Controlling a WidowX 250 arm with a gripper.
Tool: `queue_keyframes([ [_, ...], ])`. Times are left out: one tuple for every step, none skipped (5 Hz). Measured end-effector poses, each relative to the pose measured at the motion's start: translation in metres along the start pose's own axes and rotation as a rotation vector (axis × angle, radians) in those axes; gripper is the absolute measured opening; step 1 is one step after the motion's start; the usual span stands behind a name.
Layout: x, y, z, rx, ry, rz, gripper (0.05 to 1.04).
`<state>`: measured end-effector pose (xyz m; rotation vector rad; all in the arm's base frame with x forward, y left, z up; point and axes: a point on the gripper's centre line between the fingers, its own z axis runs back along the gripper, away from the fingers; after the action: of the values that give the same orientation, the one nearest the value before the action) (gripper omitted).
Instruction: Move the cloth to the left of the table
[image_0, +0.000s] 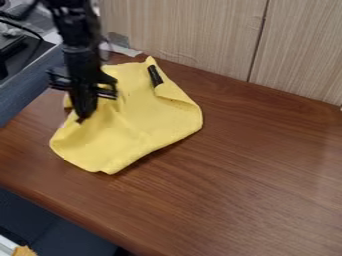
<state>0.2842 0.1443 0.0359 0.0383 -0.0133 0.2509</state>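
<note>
1. Your gripper (83, 118) is hanging down over the left part of the yellow cloth (143, 122).
2. Whether it is gripping anything, you cannot tell.
3. Your cloth is lying rumpled on the brown table (257, 165), upper left in view, near the wood-grained panel (194, 37).

Matt, soft yellow fabric cloth (150, 120); smooth, faintly glossy wooden table (254, 170).

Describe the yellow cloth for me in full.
The yellow cloth looks soft and matte, with a black strip near its top corner. It lies rumpled, partly spread, on the left of the brown table, its right edge folded over. The black pincer meets its left part; whether it grips is unclear.
</note>
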Motion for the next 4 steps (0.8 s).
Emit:
queue_keyframes([
  [-0.010, 0.021, 0.012, -0.048, -0.046, 0.091, 0.063],
  [-0.033, 0.050, 0.005, -0.106, -0.067, 0.226, 0.063],
  [-0.053, 0.064, -0.008, -0.085, -0.051, 0.327, 0.063],
  [-0.074, 0.076, -0.030, -0.073, 0.005, 0.386, 0.091],
])
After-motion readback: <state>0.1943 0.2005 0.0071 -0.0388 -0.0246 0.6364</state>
